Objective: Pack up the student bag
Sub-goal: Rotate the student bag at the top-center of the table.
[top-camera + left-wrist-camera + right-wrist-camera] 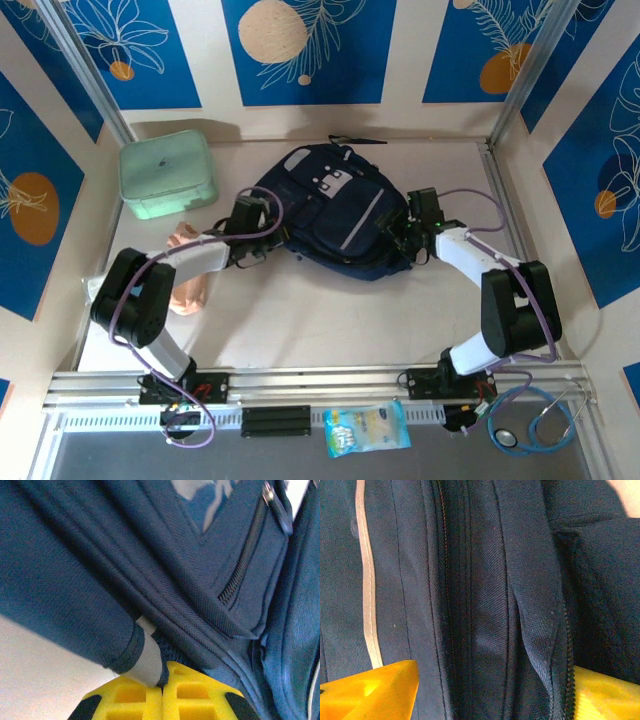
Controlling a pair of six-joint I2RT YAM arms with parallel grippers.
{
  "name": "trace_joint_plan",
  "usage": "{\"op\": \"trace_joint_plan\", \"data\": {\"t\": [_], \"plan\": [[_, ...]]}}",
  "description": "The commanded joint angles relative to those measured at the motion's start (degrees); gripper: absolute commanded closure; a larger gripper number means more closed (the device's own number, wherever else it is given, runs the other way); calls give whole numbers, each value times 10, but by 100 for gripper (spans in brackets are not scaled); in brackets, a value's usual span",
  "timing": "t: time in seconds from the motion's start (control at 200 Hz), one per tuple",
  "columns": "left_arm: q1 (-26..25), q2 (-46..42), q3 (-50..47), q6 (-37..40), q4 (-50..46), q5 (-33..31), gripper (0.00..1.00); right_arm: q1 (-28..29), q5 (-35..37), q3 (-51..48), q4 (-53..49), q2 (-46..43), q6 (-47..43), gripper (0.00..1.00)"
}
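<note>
The student bag (335, 215), dark navy with white patches and a pale stripe, lies flat in the middle of the table. At its left edge, my left gripper (266, 224) is shut. In the left wrist view the yellow fingers (130, 697) meet, pinching a dark fabric edge of the bag (200, 570) beside a pale tab (147, 660). My right gripper (406, 238) rests on the bag's right side. Its yellow fingers (370, 690) stand wide apart in the right wrist view, straddling a fold of the bag (485, 605) next to a zipper (568, 680).
A mint green lidded box (167, 175) stands at the back left. A pinkish crumpled item (188, 275) lies under my left arm. On the front rail sit a snack packet (366, 428) and a stethoscope (535, 420). Walls close in on three sides.
</note>
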Motion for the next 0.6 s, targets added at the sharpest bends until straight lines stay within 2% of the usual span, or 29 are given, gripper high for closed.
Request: {"op": "trace_joint_plan", "data": {"t": [0.0,0.15,0.295,0.405,0.5,0.595], "plan": [[-41,7,28,-16,16,15,100,-29,5,19,-20,16,-76,32],[-64,20,36,-34,27,-12,100,-52,18,28,-64,-1,-113,32],[-67,14,35,-43,38,-19,100,-56,53,51,-150,-80,-160,31],[-67,9,38,-38,33,-25,100,-51,52,72,-222,-139,-185,31],[-68,9,43,-40,36,-18,100,-13,58,71,-259,-176,-177,31],[-70,7,44,-51,50,-8,100,71,73,60,-274,-200,-148,32]]}}
